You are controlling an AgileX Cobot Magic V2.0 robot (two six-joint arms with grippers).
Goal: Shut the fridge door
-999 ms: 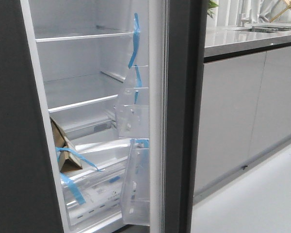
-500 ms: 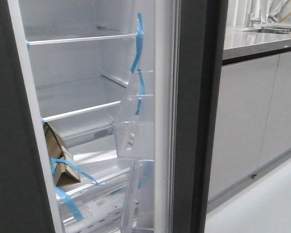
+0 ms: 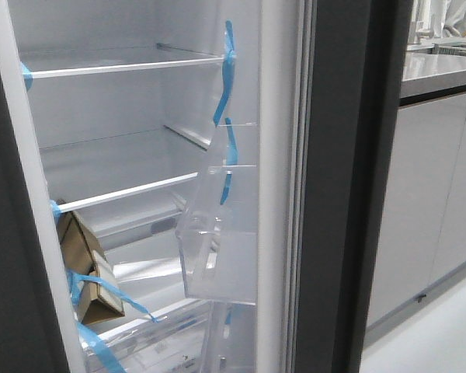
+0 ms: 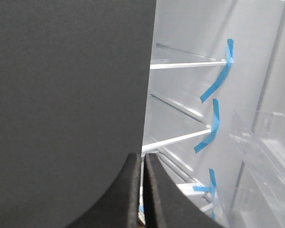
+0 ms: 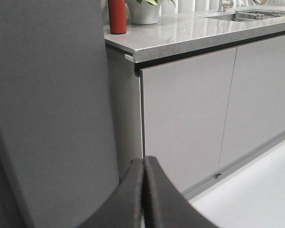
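The fridge door (image 3: 349,194) stands open, edge-on in the front view, dark grey outside. Its white lining (image 3: 278,155) carries a clear bin (image 3: 217,241) and blue tape strips (image 3: 227,70). Neither gripper shows in the front view. In the left wrist view my left gripper (image 4: 143,164) is shut and empty, at the edge of the other plain dark grey panel (image 4: 61,95), with the door's bins (image 4: 266,156) beyond. In the right wrist view my right gripper (image 5: 143,166) is shut and empty beside the door's dark outer face (image 5: 47,95).
The fridge interior has white shelves (image 3: 124,70) and a taped cardboard box (image 3: 81,264) low down. Pale grey cabinet fronts (image 5: 190,109) under a stone counter (image 5: 190,28) stand right of the door. A red bottle (image 5: 117,16) and plant pot (image 5: 143,12) sit on the counter. White floor (image 3: 435,342) lies below.
In the front view the door, bins and cabinets have slid to the right and grown larger; the left dark panel takes up less of the frame.
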